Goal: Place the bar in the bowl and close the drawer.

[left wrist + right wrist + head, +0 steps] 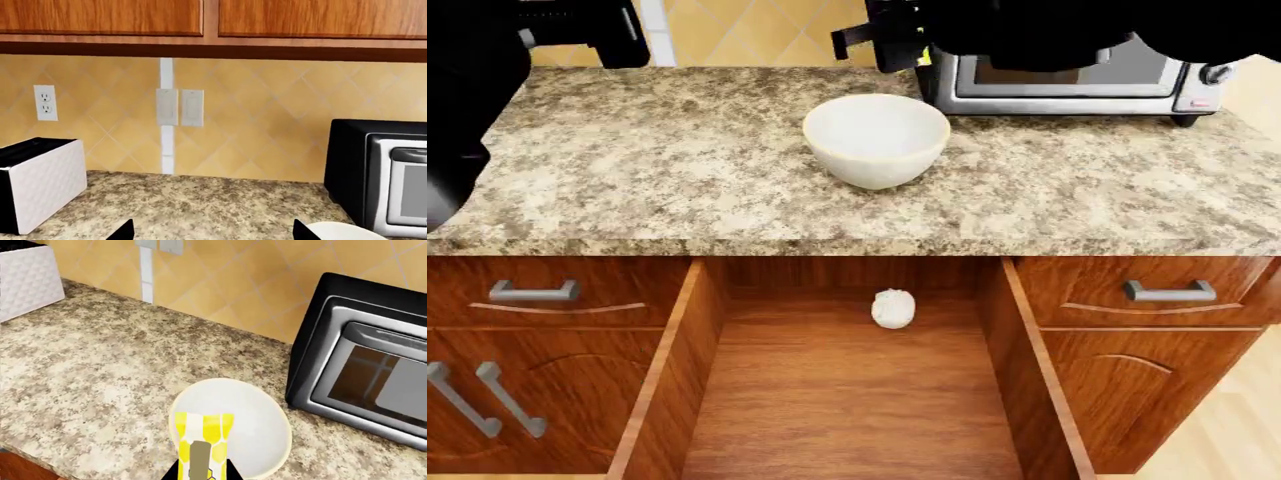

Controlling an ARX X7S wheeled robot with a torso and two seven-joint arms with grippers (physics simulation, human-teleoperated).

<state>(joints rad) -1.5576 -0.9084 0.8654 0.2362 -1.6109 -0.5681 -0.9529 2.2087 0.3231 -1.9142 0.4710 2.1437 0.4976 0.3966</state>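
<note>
The white bowl [874, 140] stands on the granite counter in front of the toaster oven. My right gripper [200, 473] hangs above the bowl [257, 425], shut on a flat yellow-and-white striped bar [203, 432] that points down over its near rim. In the head view this gripper [888, 35] is a dark shape behind the bowl. My left gripper [213, 232] is open and empty, raised over the counter, with the bowl's rim [347, 231] beside one finger. The drawer [827, 410] below is pulled wide open, and a small white lump [893, 308] lies at its back.
A black and silver toaster oven [1068, 70] stands close behind the bowl on the right. A white toaster [40, 182] stands at the counter's left. Shut drawer fronts with grey handles [534, 292] [1170, 292] flank the open drawer. Upper cabinets [100, 17] hang overhead.
</note>
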